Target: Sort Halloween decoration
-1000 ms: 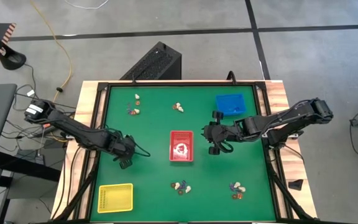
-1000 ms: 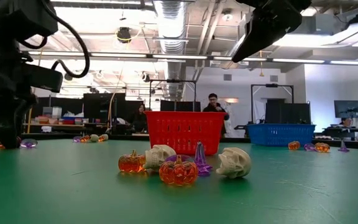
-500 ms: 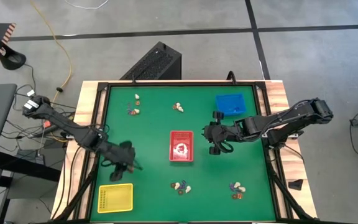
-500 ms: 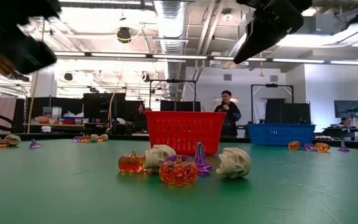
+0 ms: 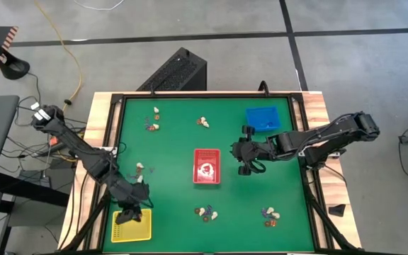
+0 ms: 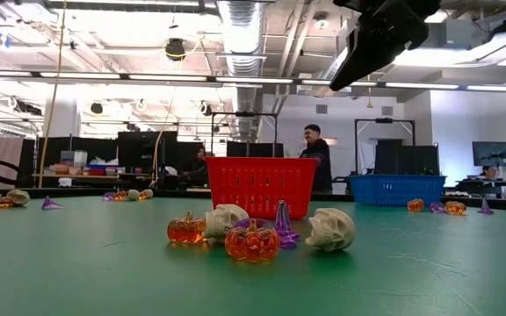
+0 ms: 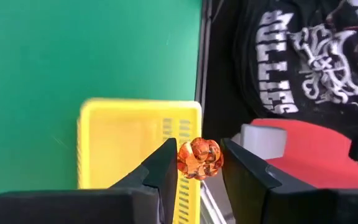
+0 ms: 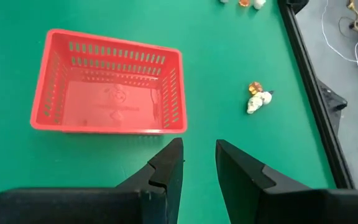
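The left pincer (image 7: 199, 163), over the yellow tray (image 7: 117, 149) at the surface's near-left corner, pinches an orange pumpkin (image 7: 199, 158); the right pincer (image 8: 199, 162) hovers spread beside the red tray (image 8: 107, 84).

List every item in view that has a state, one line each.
Left gripper: over the yellow tray, an orange pumpkin between its fingers.
Orange pumpkin: above the tray, not yet dropped.
Yellow tray: upright; contents hidden by the arm.
Right gripper: empty, fingers slightly apart, beside the red tray.
Red tray: upright, empty.
Blue tray: upright.
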Available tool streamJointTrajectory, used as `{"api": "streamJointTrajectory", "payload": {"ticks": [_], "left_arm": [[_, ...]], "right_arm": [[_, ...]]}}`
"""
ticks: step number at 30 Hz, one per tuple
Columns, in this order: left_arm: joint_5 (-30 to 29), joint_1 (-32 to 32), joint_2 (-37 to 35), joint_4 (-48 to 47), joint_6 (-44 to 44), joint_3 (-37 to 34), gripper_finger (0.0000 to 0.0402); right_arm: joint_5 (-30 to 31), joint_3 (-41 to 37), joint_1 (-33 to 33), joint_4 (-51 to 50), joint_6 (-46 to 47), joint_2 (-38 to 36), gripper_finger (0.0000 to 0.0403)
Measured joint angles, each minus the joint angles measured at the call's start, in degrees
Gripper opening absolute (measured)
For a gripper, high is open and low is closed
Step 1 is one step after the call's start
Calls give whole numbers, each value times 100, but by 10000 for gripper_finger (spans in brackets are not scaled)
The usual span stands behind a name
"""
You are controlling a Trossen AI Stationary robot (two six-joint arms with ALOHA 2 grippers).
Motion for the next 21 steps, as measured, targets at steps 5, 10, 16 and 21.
{"api": "streamJointTrajectory", "payload": {"ticks": [5,10,16,21], "left_arm": [[-23,-173,467,-79,-580,0,99],[689,-65,792,24,-1007,0,99],[841,-96,685,212,-1711,0,125],[554,-206,667,182,-2233,0,169]], "right_arm": [[7,0,-328,28,-163,0,125],[10,0,-793,291,-479,0,125],[28,0,-1421,733,-898,0,125],[19,0,-1839,1004,-1053,0,125]]}}
